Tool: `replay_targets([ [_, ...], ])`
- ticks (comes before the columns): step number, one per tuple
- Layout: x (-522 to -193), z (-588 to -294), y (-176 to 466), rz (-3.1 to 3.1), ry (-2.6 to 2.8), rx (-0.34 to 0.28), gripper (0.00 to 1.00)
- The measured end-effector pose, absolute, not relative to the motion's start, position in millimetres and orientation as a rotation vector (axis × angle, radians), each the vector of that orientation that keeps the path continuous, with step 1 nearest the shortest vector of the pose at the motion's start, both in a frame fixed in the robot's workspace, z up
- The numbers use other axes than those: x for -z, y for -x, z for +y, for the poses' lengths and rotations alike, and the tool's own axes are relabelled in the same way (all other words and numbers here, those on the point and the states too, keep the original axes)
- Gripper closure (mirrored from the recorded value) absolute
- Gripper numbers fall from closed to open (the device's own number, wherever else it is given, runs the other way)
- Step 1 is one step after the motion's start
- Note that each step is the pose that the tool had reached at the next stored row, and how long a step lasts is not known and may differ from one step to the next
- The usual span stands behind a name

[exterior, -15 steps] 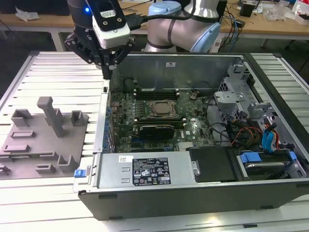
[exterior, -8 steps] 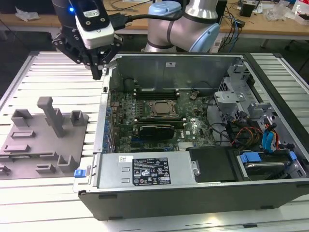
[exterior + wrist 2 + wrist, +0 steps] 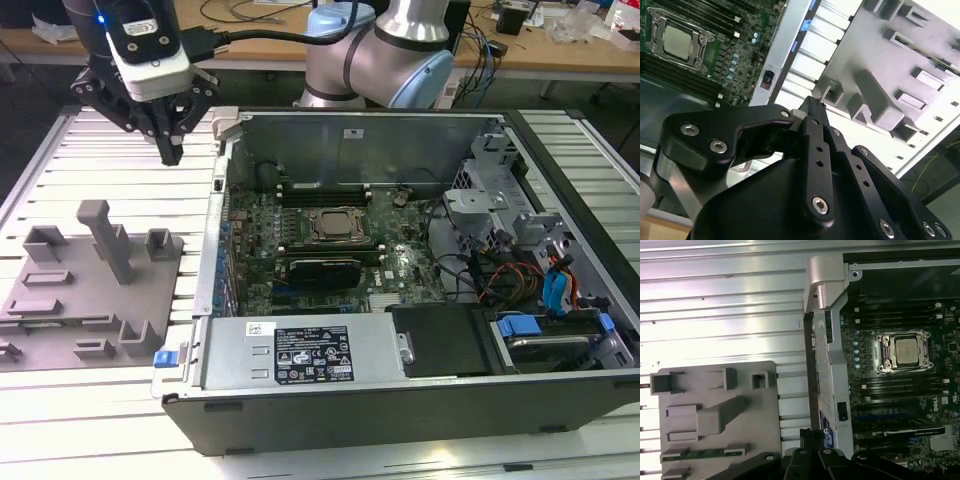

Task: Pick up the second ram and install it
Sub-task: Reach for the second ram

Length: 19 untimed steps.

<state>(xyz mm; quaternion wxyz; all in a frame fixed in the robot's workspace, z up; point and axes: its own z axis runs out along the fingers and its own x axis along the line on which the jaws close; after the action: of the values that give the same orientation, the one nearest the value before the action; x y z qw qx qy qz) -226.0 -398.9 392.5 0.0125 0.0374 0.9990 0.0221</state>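
Note:
The second ram (image 3: 702, 454) is a thin dark green stick lying in a slot of the grey holder block (image 3: 715, 390) in the first wrist view. My gripper (image 3: 171, 152) hangs above the slatted table, beyond the holder block (image 3: 90, 285) and beside the computer case's wall on the exterior view's left. Its fingers (image 3: 814, 107) are shut together with nothing between them. Inside the open case (image 3: 400, 250), the motherboard's long memory slots (image 3: 325, 190) lie next to the silver-topped processor (image 3: 335, 225).
A raised post (image 3: 108, 240) stands on the holder block. The case's metal side wall (image 3: 827, 365) rises between the block and the motherboard. A black card (image 3: 322, 268) sits below the processor. Cables and drive bays (image 3: 520, 270) fill the case at the exterior view's right.

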Motion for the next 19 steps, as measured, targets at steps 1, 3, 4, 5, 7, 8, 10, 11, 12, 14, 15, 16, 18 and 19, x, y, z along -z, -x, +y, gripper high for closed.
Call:
replay_targets([
  [1, -392.4, -398.9, 228.3, 3.114, -0.117, -0.069, 0.89],
  [3, -392.4, -398.8, 233.6, 3.114, -0.117, -0.069, 0.89],
  [4, -392.3, -398.8, 237.6, 3.114, -0.117, -0.069, 0.89],
  [5, -392.3, -398.9, 244.0, 3.114, -0.117, -0.069, 0.89],
  [7, -392.2, -398.8, 252.9, 3.114, -0.117, -0.069, 0.89],
  [8, -392.2, -398.8, 256.0, 3.114, -0.117, -0.069, 0.89],
  [10, -392.0, -398.9, 264.3, 3.114, -0.116, -0.069, 0.89],
  [11, -392.0, -398.9, 267.8, 3.114, -0.116, -0.069, 0.89],
  [12, -392.0, -398.9, 269.8, 3.114, -0.117, -0.069, 0.89],
  [14, -392.0, -398.8, 275.7, 3.114, -0.117, -0.069, 0.89],
  [15, -391.9, -398.9, 277.9, 3.114, -0.117, -0.069, 0.89],
  [16, -391.9, -398.8, 279.3, 3.114, -0.117, -0.069, 0.89],
  [18, -391.8, -398.9, 285.7, 3.114, -0.117, -0.069, 0.89],
  [19, -391.8, -398.9, 288.4, 3.114, -0.116, -0.069, 0.89],
])
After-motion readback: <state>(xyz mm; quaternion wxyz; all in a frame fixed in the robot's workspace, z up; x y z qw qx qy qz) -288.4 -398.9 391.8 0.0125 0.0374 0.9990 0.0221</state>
